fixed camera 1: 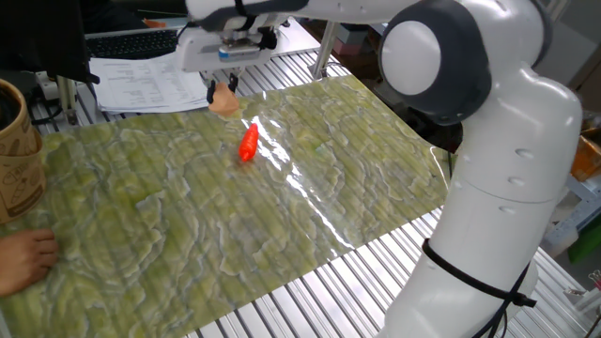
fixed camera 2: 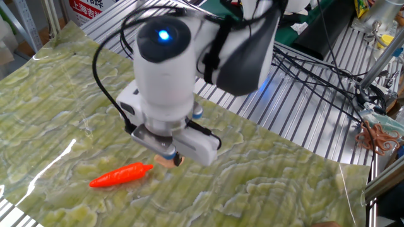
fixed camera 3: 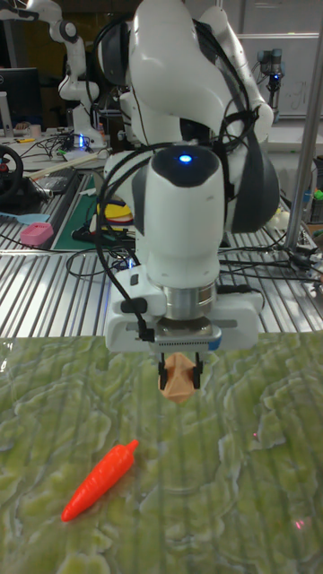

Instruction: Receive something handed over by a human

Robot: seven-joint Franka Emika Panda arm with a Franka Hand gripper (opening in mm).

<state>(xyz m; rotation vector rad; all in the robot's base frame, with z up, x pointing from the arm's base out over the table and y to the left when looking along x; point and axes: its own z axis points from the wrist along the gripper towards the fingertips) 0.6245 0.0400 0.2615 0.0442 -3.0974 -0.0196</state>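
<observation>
The something handed over, a peach-orange faceted lump (fixed camera 3: 179,378), hangs well above the green mat between my fingertips. My gripper (fixed camera 3: 180,366) is shut on its upper part and points straight down. In one fixed view the lump (fixed camera 1: 223,103) and gripper (fixed camera 1: 223,91) are at the mat's far edge. The other fixed view shows the lump (fixed camera 2: 166,161) under the gripper (fixed camera 2: 170,157). The human's bare hand (fixed camera 1: 21,259) rests on the mat at the near left corner, far from my gripper.
A glossy red-orange chili-shaped item (fixed camera 1: 248,143) (fixed camera 3: 99,481) lies on the green mat (fixed camera 1: 282,216) just near-side of the lump. A tan wooden cup (fixed camera 1: 17,150) stands at the left edge. Papers (fixed camera 1: 141,84) lie behind the mat. Cables (fixed camera 2: 328,63) run across the slatted table.
</observation>
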